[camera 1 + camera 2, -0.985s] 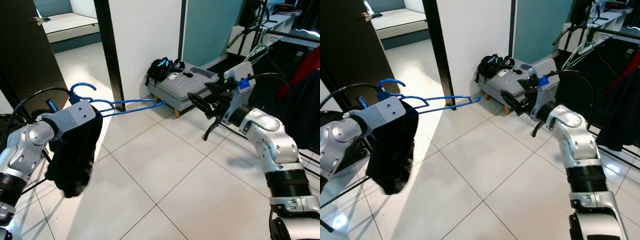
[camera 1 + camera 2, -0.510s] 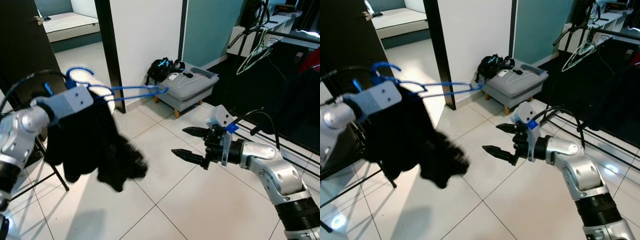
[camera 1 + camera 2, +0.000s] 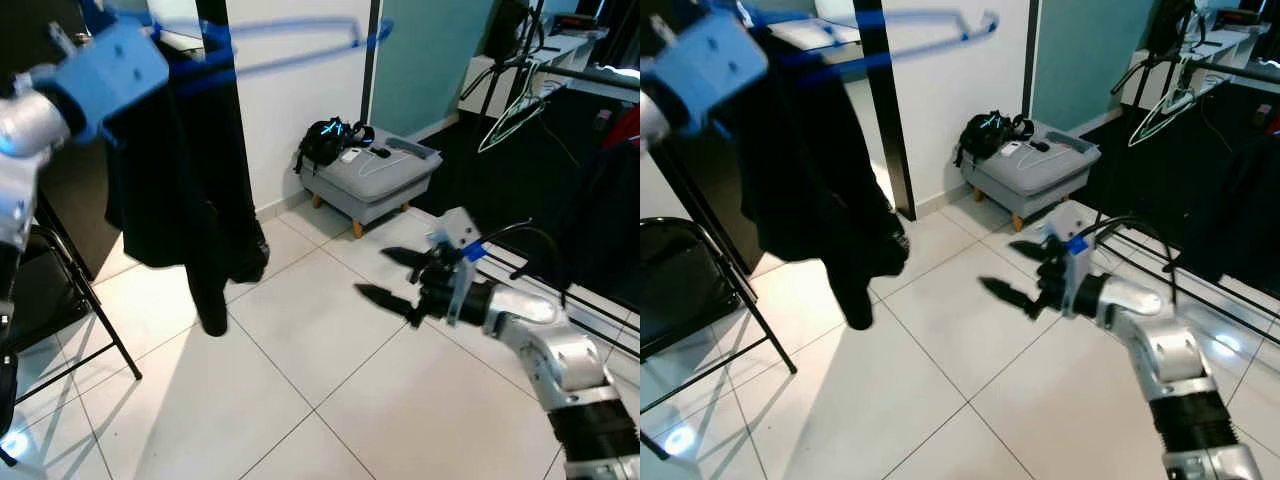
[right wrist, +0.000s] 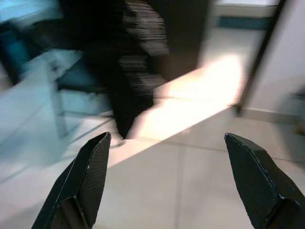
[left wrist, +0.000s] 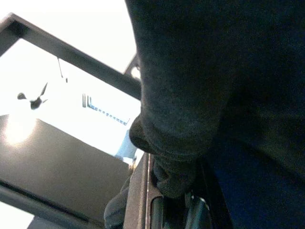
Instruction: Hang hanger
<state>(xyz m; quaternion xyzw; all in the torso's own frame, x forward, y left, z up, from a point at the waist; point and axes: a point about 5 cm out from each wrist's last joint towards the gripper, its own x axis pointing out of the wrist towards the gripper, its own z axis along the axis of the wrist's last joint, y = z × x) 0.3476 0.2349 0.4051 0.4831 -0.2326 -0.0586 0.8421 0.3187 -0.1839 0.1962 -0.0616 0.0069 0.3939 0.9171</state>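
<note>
Left end effector (image 3: 100,62) holds blue hanger (image 3: 290,45) high, roughly level.

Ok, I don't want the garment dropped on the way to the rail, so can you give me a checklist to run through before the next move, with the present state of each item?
1. Blue hanger raised high by the left arm: ok.
2. Black garment on the hanger, hanging clear of the tiled floor: ok.
3. Left gripper's hold on the hanger: cannot tell, the cloth covers it in the left wrist view.
4. Right gripper open and holding nothing, ready to help: ok.
5. Picture sharp enough to aim: not ok, the hanger and left arm are blurred.
6. Clothes rail on the right has room for the hook: cannot tell.
</note>
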